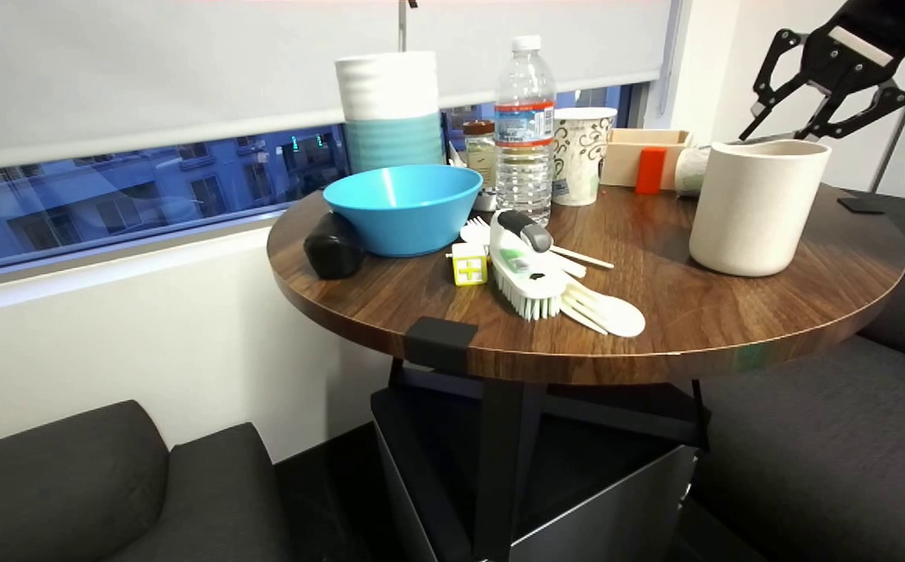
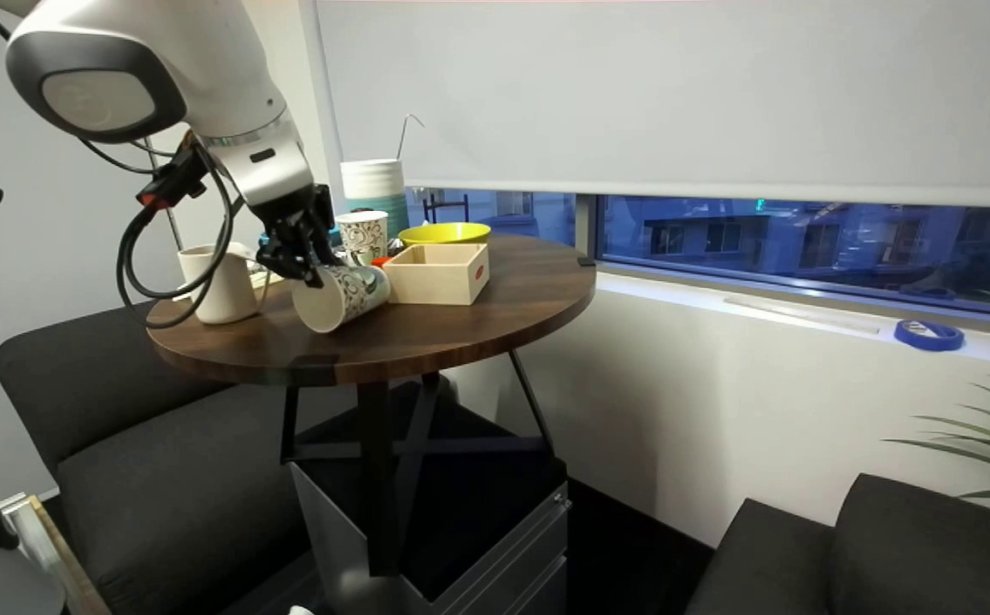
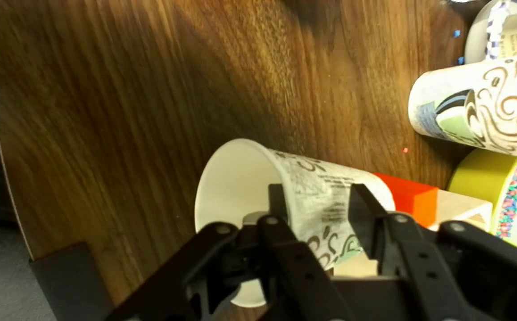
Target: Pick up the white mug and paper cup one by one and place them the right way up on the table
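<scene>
The white mug (image 1: pixel 757 215) stands upright on the round brown table (image 1: pixel 655 269), near its edge. It also shows behind a cable (image 2: pixel 237 297) in an exterior view. The patterned paper cup (image 2: pixel 365 289) lies on its side, against or close to the wooden box; the mug partly hides it in an exterior view (image 1: pixel 690 170). My gripper (image 3: pixel 318 200) is open around part of the cup in the wrist view: one finger is at the mouth, seemingly inside the rim, the other by the outer side towards the base. The fingers (image 1: pixel 776 134) are apart.
A second patterned paper cup (image 1: pixel 581 160) stands upright behind the water bottle (image 1: pixel 526 144). A wooden box (image 2: pixel 439 273) and red block (image 1: pixel 650 170) are beside the lying cup. A blue bowl (image 1: pixel 403 209), a brush (image 1: pixel 526 273), cutlery and a yellow bowl (image 2: pixel 446 233) are also there.
</scene>
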Robot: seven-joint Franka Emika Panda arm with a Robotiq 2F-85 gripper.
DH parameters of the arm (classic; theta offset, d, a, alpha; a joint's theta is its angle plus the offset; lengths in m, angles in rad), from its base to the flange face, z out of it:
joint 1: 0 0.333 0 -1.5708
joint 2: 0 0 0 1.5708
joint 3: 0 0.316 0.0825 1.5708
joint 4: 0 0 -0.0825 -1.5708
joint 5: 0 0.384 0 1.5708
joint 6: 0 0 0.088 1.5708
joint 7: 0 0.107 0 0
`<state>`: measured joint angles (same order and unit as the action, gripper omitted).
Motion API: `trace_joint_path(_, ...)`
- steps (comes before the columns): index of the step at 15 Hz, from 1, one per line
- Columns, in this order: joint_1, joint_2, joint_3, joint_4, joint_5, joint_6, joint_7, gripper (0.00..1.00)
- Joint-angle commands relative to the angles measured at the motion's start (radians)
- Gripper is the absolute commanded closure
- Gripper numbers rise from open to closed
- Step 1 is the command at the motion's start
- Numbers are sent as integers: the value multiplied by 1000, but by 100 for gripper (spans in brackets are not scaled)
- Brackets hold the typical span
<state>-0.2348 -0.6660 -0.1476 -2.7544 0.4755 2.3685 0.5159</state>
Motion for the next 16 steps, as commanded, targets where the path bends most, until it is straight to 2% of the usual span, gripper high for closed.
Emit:
trace_joint_path(1,-22,-17,23,3,-3,1,18,89)
trace_joint_path(2,-26,-25,30,5,-12,-4,23,95)
trace_joint_path(4,-35,-45,46,14,-29,-17,33,100)
trace_joint_path(7,-55,-73,76,34,-71,-58,53,98)
trace_joint_path(11,-57,-79,93,92,-136,-215,64,98)
trace_joint_path(16,-45,-21,110,224,-226,-466,38,98)
